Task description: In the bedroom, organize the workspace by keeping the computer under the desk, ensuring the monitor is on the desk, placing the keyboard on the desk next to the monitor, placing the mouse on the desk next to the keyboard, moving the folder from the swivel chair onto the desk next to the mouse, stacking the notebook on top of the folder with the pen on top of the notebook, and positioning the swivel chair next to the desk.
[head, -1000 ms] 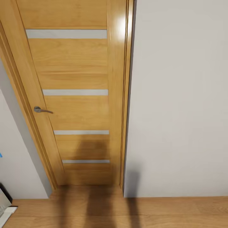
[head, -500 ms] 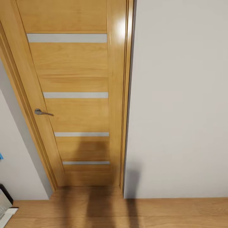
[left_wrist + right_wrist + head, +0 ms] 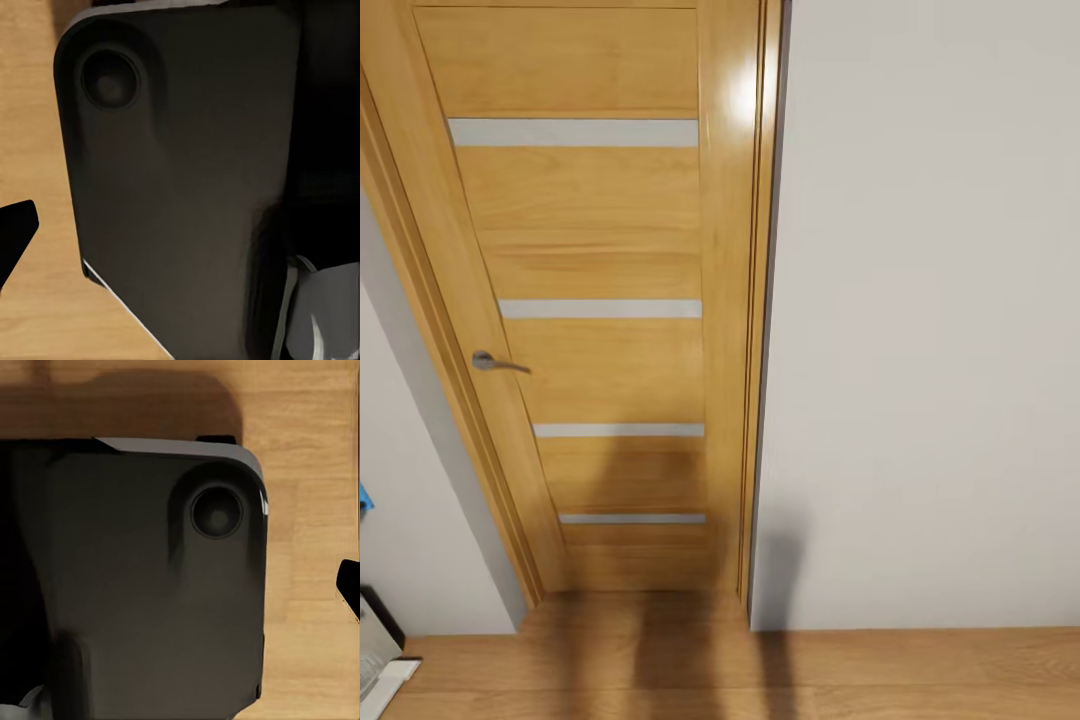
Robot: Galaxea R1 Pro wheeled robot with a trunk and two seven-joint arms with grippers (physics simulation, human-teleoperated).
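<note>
The robot is on its way, facing a wooden door (image 3: pixel 600 300) and a white wall (image 3: pixel 930 300), with no desk things to be seen, so next it likely must turn and find the desk; I cannot tell if its hands are open.

Ahead we see a closed wooden door (image 3: pixel 600 300) with four pale horizontal strips and a grey lever handle (image 3: pixel 497 362) near its left edge. A plain pale wall (image 3: pixel 930 320) meets the door frame on the right. Wood-plank floor (image 3: pixel 920 675) runs along the base, where we note dark shadows falling across the floor and the lower door.
</note>
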